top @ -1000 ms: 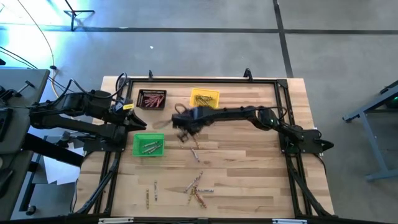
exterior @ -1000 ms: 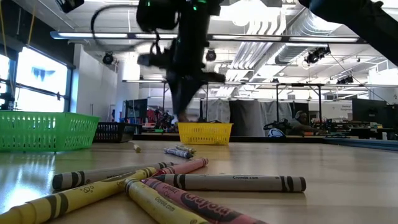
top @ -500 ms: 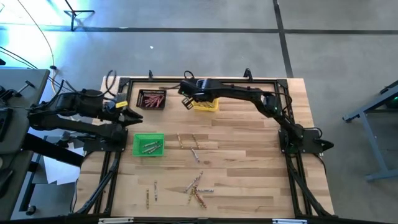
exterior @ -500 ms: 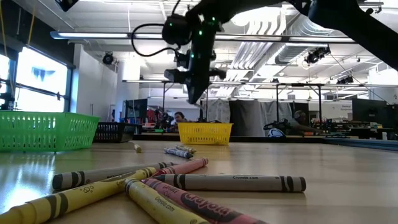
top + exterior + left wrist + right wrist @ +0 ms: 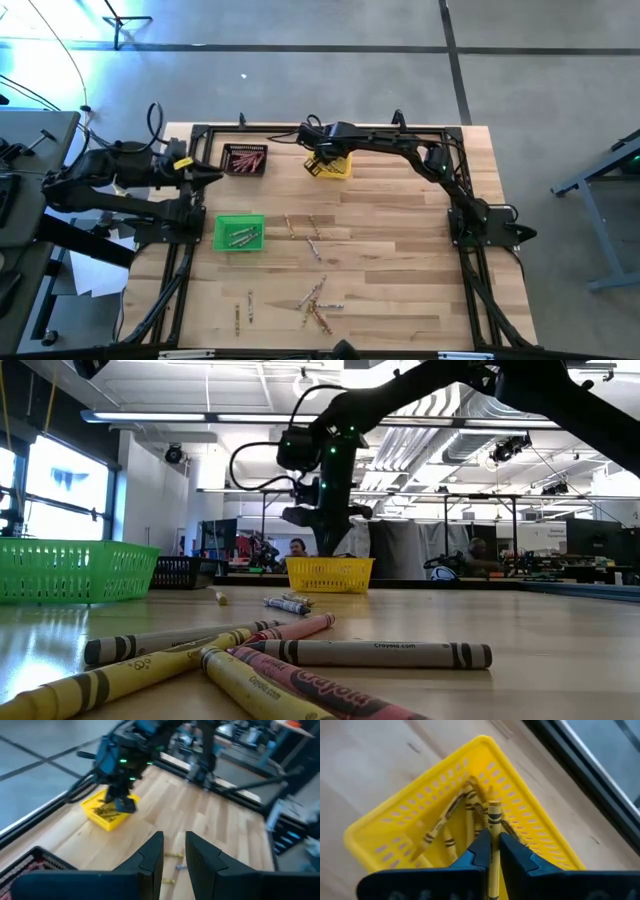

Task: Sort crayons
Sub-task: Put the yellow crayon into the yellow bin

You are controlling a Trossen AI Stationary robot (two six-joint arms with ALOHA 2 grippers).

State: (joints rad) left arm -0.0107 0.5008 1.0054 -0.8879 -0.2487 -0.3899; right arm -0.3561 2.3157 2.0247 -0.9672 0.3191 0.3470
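My right gripper (image 5: 322,160) hangs over the yellow bin (image 5: 333,166) at the table's far edge, shut on a yellow crayon (image 5: 493,820). The bin holds several yellow crayons (image 5: 455,820). The low view shows that gripper (image 5: 325,525) above the bin (image 5: 330,574). My left gripper (image 5: 174,855) waits open near the table's left edge, by the black bin (image 5: 244,159) of red crayons, with nothing between its fingers. Loose crayons lie mid-table (image 5: 303,232) and near the front edge (image 5: 317,305). My right gripper pinches the yellow crayon's shaft (image 5: 493,840) between its two fingers (image 5: 481,851). The crayon lies along the fingers, and its free end sticks out past their tips. The fingers slant steeply down from above. The crayon is lifted clear, pointing into the yellow bin.
A green bin (image 5: 239,232) with a few crayons stands at the left, in front of the black bin. A black frame (image 5: 300,128) runs along the table's far edge and its sides. A heap of crayons (image 5: 290,660) lies close to the low camera.
My right gripper has carried the yellow crayon from above the loose crayons mid-table toward the far edge, then a little to the right, and now hangs over the yellow bin. My left gripper has moved mainly toward the table's far edge.
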